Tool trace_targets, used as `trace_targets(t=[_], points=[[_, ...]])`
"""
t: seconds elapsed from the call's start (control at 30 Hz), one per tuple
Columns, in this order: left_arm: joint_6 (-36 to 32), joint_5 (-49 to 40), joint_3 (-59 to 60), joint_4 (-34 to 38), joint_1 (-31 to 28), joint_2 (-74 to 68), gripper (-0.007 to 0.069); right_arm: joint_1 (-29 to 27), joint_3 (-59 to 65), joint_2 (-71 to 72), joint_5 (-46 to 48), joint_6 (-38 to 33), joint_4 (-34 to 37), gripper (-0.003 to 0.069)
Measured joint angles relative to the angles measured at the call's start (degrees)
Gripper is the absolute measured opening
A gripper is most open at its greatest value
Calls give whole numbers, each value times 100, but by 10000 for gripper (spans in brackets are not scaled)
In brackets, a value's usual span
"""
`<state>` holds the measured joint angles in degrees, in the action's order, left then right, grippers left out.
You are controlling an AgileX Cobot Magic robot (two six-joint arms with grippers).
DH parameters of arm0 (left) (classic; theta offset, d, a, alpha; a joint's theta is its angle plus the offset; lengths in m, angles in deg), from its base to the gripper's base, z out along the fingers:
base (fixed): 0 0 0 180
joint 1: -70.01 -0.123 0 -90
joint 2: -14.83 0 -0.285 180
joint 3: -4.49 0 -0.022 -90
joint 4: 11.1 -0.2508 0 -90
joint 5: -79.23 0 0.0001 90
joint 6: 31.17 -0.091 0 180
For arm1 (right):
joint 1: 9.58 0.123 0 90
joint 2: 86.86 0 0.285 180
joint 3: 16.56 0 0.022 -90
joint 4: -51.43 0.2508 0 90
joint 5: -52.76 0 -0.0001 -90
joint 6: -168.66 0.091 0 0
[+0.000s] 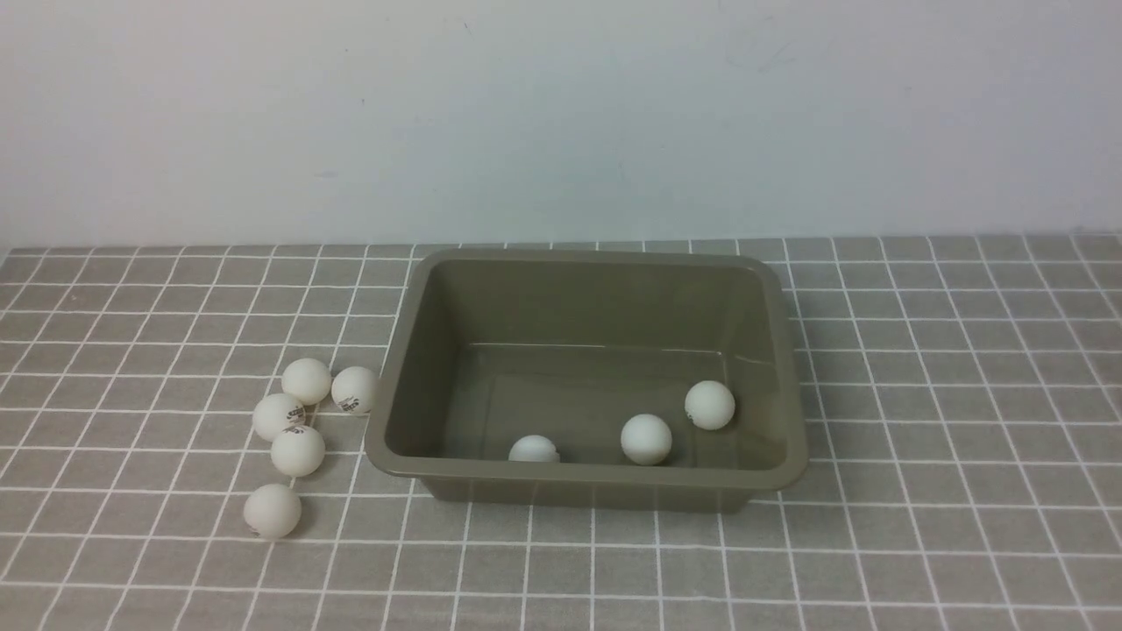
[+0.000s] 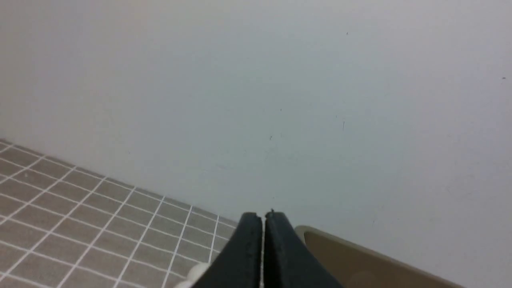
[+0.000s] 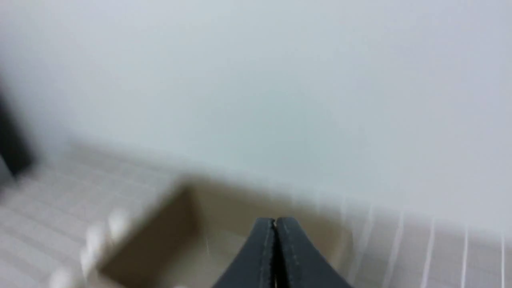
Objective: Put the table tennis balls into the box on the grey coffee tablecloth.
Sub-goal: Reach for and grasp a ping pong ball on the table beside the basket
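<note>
The olive-grey box (image 1: 793,412) stands on the grey coffee tablecloth (image 1: 947,412) in the front view. Three white table tennis balls lie inside it: one (image 1: 534,450) by the near wall, one (image 1: 646,439) in the middle, one (image 1: 709,405) to the right. Several more balls lie on the cloth left of the box, the nearest (image 1: 354,390) by its left wall, the front one (image 1: 273,511) alone. Neither arm shows in the front view. My left gripper (image 2: 263,218) is shut and empty, with the box rim (image 2: 360,250) beside it. My right gripper (image 3: 275,222) is shut and empty, facing the blurred box (image 3: 160,236).
A plain pale wall (image 1: 561,114) rises behind the table. A sliver of a white ball (image 2: 195,273) shows beside my left fingers. Blurred white balls (image 3: 94,240) show left of the box in the right wrist view.
</note>
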<state>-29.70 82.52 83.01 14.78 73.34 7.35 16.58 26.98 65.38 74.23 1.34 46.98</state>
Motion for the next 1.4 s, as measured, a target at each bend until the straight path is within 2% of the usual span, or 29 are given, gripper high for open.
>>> trace_targets(t=[0.07, 0.17, 0.33, 0.47, 0.57, 0.67, 0.87, 1.0, 1.13, 1.17, 1.23, 1.27, 1.4], points=[[0, -230, -79, 0, 0, -109, -5, 0, 374, 745, -168, 25, -96, -13], [-109, -1028, -445, -51, 5, -726, -5, 0, 933, 1954, -60, 258, -454, -13], [-312, -2334, -1483, -168, -1, -2333, -5, 0, 1152, 2077, 659, 701, -943, -13], [-330, -3691, -2680, -708, -1, -4047, -5, 2, 1158, 2077, 504, 780, -1059, -13], [-342, -4303, -3391, -1128, -1, -5118, -5, 2, 1160, 2077, 419, 782, -1067, -13], [-346, -4590, -3882, -1394, -1, -6049, -5, 2, 1164, 2077, 419, 787, -1086, -13], [-346, -4605, -4309, -1563, -1, -7269, 25, 2, 1164, 2077, 419, 787, -1086, -11], [-383, -4251, -4453, -1563, -1, -7905, 134, 2, 1164, 2077, 419, 787, -1091, -11], [-742, -3585, -4486, -1566, -1, -8341, 324, 2, 1164, 2077, 419, 787, -1101, -11], [-848, -3404, -4486, -1558, -1, -8474, 393, 2, 1164, 2077, 419, 787, -1101, -11], [-954, -3218, -4488, -1529, -1, -8637, 447, 2, 1164, 2077, 419, 787, -1101, -11], [-1073, -3048, -4488, -1463, -1, -8834, 513, 2, 1164, 2077, 419, 787, -1101, -11], [-1315, -2763, -4493, -1403, -1, -9290, 576, 2, 1164, 2077, 419, 787, -1101, -11]])
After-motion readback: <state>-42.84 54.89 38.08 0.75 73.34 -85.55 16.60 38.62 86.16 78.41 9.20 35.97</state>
